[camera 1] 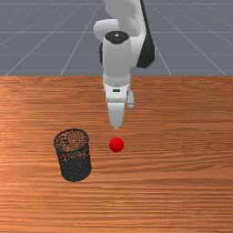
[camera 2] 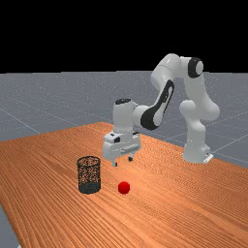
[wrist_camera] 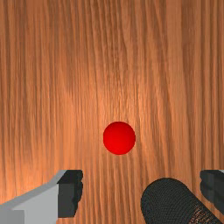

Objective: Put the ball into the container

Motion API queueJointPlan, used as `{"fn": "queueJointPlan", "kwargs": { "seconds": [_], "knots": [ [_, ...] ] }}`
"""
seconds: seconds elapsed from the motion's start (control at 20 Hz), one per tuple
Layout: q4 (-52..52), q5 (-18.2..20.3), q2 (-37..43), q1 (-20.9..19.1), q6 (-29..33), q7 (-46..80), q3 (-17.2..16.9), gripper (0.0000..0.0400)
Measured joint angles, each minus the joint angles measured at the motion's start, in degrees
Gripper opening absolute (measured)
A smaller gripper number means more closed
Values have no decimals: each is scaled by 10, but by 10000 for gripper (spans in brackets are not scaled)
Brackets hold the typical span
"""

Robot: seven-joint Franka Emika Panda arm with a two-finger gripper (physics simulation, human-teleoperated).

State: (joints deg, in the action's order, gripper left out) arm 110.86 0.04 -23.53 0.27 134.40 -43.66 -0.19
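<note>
My gripper (camera 2: 123, 162) hangs above the table in the far view, fingers apart and nothing between them. In the front view the gripper (camera 1: 117, 126) points down just behind the red ball (camera 1: 116, 144). The ball (camera 2: 124, 187) rests on the wood, lower than the fingertips. A black mesh container (camera 1: 73, 157), open at the top, stands upright to the ball's left there; the far view has this container (camera 2: 89, 175) left of the ball too. In the wrist view the ball (wrist_camera: 119, 138) lies ahead of the wide-set gripper (wrist_camera: 141, 188), and part of the container (wrist_camera: 168, 202) is visible.
The orange-brown table (camera 1: 182, 150) extends around the ball and container. Its far corner and left edge are visible in the far view, where the arm's base stands at the right. A gap of bare wood separates ball and container.
</note>
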Motion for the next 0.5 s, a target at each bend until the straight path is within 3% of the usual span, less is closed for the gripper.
{"fn": "queueJointPlan", "kwargs": {
  "seconds": [0.5],
  "knots": [
    [-11,-1,-22,1,-10,-5,2,400]
  ]
}}
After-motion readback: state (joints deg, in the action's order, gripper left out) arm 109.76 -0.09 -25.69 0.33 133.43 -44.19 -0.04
